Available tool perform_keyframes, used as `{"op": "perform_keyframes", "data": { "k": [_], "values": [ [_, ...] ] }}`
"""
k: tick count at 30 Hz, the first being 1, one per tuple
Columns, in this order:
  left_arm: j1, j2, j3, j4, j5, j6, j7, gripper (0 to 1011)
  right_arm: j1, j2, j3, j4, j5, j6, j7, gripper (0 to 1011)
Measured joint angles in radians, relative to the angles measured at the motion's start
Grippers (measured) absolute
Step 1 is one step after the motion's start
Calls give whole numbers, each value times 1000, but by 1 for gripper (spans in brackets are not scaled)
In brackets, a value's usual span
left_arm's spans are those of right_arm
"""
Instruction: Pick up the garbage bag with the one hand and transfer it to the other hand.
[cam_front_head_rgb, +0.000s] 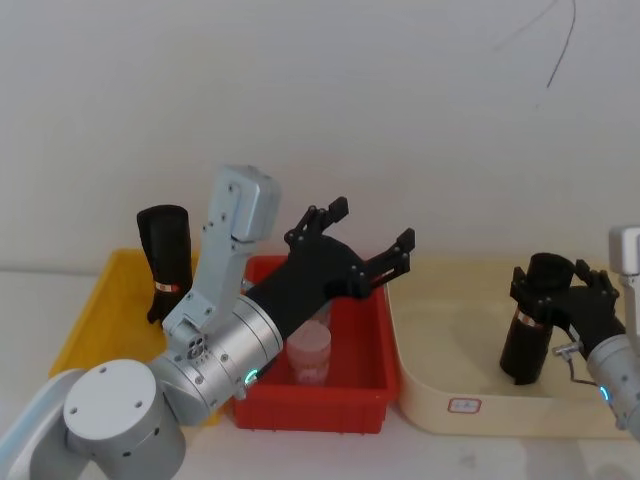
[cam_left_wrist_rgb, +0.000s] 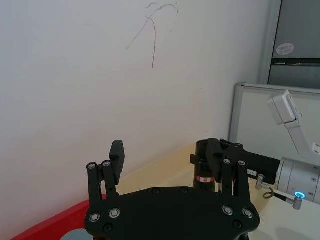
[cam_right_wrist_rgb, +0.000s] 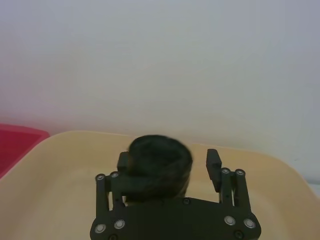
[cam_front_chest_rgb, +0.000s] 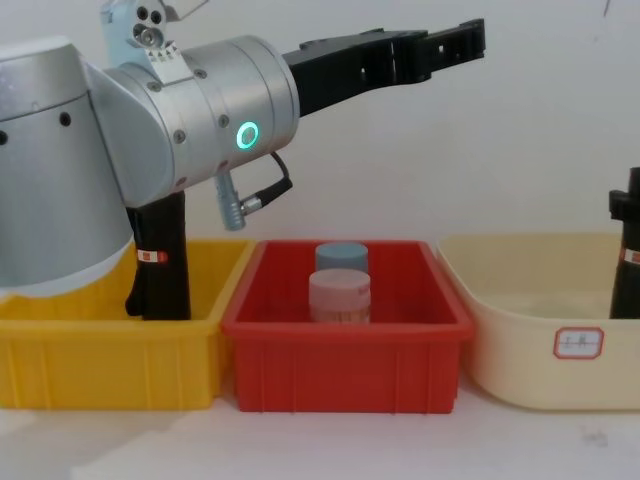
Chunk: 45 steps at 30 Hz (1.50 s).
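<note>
The garbage bag (cam_front_head_rgb: 528, 345) is a black roll with a red-and-white label band, standing upright in the beige tray (cam_front_head_rgb: 450, 370) on the right. My right gripper (cam_front_head_rgb: 560, 285) is at its top, open, one finger on each side. In the right wrist view the garbage bag (cam_right_wrist_rgb: 160, 162) rests against one finger, with a gap to the other. My left gripper (cam_front_head_rgb: 365, 235) hangs open and empty high above the red bin (cam_front_head_rgb: 310, 405), pointing toward the roll (cam_left_wrist_rgb: 204, 172). A second, identical roll (cam_front_head_rgb: 167, 262) stands in the yellow bin (cam_front_head_rgb: 95, 320).
The red bin (cam_front_chest_rgb: 345, 345) holds a pink jar (cam_front_chest_rgb: 340, 293) and a grey-blue one (cam_front_chest_rgb: 342, 255) behind it. Yellow bin, red bin and beige tray (cam_front_chest_rgb: 540, 330) stand side by side against a white wall. The left arm's silver joint (cam_front_chest_rgb: 200, 110) looms over the yellow bin.
</note>
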Motion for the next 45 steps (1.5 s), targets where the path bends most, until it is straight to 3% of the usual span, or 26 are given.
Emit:
{"op": "perform_keyframes", "data": {
  "k": [5, 16, 28, 36, 45],
  "values": [
    [0, 0, 0, 0, 0, 0, 0, 1001, 1, -3, 9, 5, -5, -3, -7, 1004],
    [0, 0, 0, 0, 0, 0, 0, 1001, -12, -6, 20, -50, -11, -21, -4, 1004],
    [0, 0, 0, 0, 0, 0, 0, 1001, -31, -5, 23, -183, 1, -39, 46, 1004],
    [3, 0, -1, -2, 1, -1, 6, 1001, -53, -9, 7, -260, 28, -24, 93, 1004],
    [25, 1, -20, -28, 32, -15, 52, 1001, -84, -15, -32, -319, 55, 12, 132, 1004]
  ]
}}
